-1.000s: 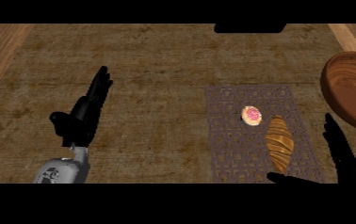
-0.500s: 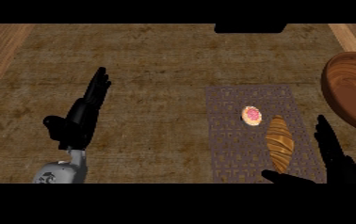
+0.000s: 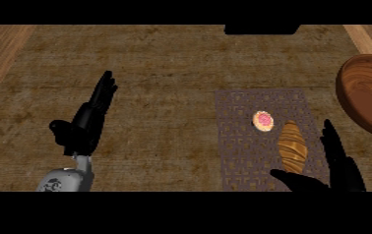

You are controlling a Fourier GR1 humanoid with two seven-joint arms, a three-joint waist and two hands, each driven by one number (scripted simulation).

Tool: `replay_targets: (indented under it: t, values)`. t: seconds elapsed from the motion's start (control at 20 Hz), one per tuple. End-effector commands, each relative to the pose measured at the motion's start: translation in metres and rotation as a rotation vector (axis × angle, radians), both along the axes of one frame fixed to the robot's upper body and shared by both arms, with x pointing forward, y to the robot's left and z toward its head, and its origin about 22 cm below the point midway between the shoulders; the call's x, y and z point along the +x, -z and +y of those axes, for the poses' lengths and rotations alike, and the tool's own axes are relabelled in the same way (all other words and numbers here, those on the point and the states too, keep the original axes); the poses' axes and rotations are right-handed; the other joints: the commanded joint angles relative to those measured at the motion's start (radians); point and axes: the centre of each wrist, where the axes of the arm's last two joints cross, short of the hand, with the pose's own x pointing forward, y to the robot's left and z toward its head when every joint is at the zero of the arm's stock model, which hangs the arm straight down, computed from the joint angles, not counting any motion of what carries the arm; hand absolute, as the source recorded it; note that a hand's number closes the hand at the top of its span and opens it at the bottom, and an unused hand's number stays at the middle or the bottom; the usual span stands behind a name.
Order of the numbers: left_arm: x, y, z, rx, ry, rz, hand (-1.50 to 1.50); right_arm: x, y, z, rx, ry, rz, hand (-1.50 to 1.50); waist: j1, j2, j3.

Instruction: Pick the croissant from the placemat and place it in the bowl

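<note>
Right hand (image 3: 335, 171) has shifted left and up from the lower right corner since a second ago; it now shows more fully, closer to the croissant (image 3: 294, 146). Its fingers point up the frame, straight and together, along the placemat's right edge. Thumb juts left across the bottom of the placemat (image 3: 240, 144), just below the croissant's lower end. Cannot tell whether the thumb touches the pastry. Hand is open, holding nothing.

Left hand (image 3: 85, 122) has moved only slightly over the same span. It sits in the lower left of the frame, fingers straight and pointing up and a little right, thumb out to the left, grey forearm entering from the bottom edge. Open, resting, holding nothing.

Croissant lies on the right part of the placemat, long axis running up and down the frame, golden brown with darker stripes. Unmoved from the earlier frames.

Just up and left of the croissant's upper tip: a small round pastry (image 3: 263, 120) with a pink centre, also on the placemat, nearly touching the croissant.

Placemat is a dark patterned rectangle, lower right of centre, on the brown counter (image 3: 160, 71).

Wooden bowl (image 3: 356, 93) is cut off by the right edge, upper right of the placemat, apart from the croissant.
</note>
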Motion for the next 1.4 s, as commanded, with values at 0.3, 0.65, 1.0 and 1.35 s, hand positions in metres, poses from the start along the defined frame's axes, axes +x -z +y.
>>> replay_targets:
  t: [0.3, 0.65, 1.0, 1.35]
  values:
    - [0.020, -0.012, -0.003, -0.004, -0.011, -0.002, 0.00, 0.014, 0.043, 0.010, -0.152, 0.044, 0.125, -1.50, 0.000, 0.001, 0.000]
    - [0.002, -0.019, 0.004, 0.005, 0.013, 0.011, 0.00, 0.027, 0.030, 0.006, -0.106, -0.017, 0.126, -1.50, 0.001, 0.000, 0.000]
    - [0.026, -0.001, -0.001, -0.010, -0.008, 0.014, 0.00, 0.020, 0.050, 0.019, -0.309, -0.221, 0.126, 1.50, -0.003, 0.001, 0.000]
    - [0.001, -0.004, -0.003, -0.005, -0.002, 0.010, 0.00, 0.028, 0.041, 0.035, -0.210, -0.226, 0.063, 1.50, 0.001, -0.001, 0.000]
